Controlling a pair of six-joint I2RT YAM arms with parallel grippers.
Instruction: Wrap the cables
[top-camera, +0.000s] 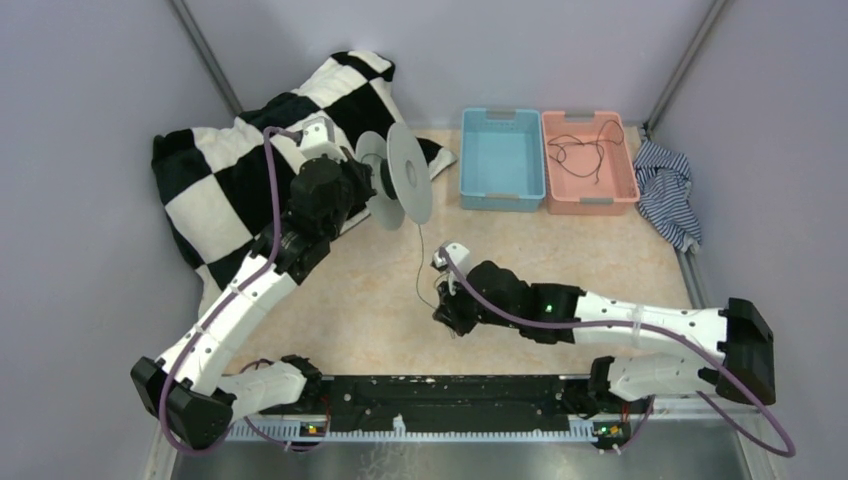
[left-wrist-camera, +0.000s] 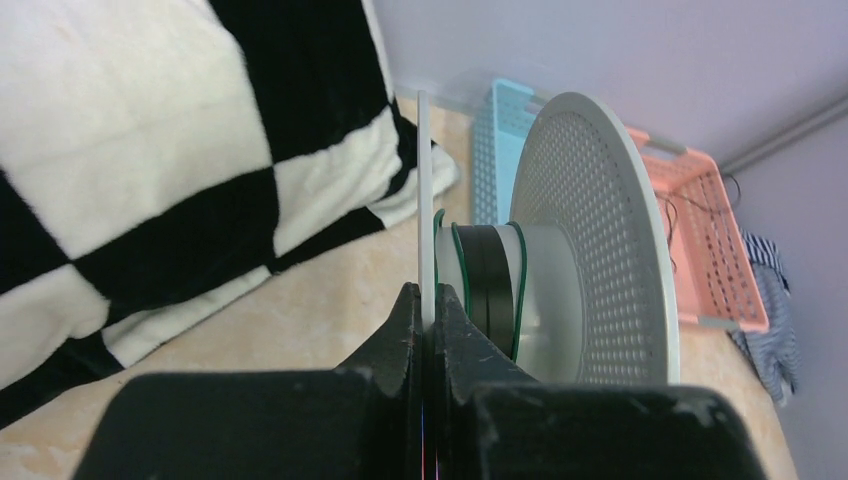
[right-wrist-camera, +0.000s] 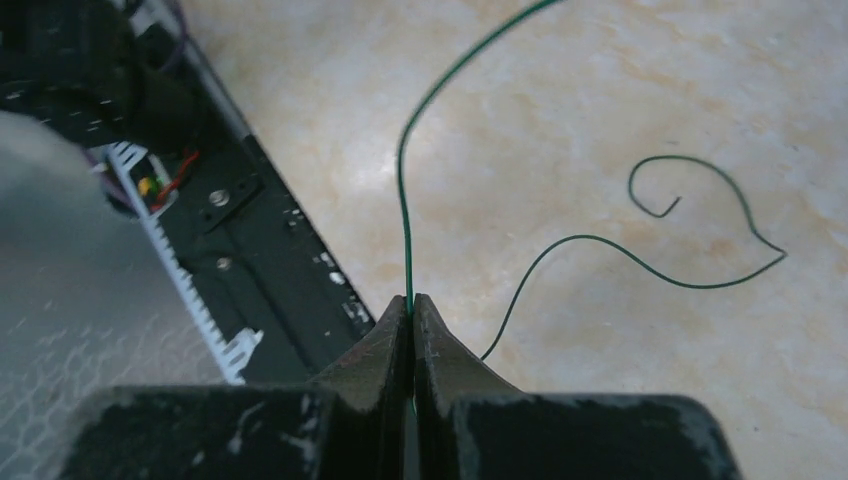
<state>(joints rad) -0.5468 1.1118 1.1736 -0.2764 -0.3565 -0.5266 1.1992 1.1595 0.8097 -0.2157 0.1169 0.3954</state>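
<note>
A pale grey spool (top-camera: 402, 176) is held up on edge above the table, and my left gripper (top-camera: 368, 188) is shut on its thin near flange (left-wrist-camera: 424, 200). Dark windings (left-wrist-camera: 487, 280) sit on its hub. A thin dark cable (top-camera: 420, 255) hangs from the spool down to my right gripper (top-camera: 446, 298). In the right wrist view that gripper (right-wrist-camera: 411, 302) is shut on the cable (right-wrist-camera: 404, 200), and the cable's loose end (right-wrist-camera: 700, 285) curls on the tabletop beyond the fingers.
A black-and-white checkered blanket (top-camera: 225, 175) lies at the back left behind the left arm. A blue bin (top-camera: 502, 160) and a pink bin (top-camera: 590, 185) holding more thin cables (top-camera: 583, 150) stand at the back. Striped cloth (top-camera: 665, 190) lies far right. A black rail (top-camera: 440, 400) lines the near edge.
</note>
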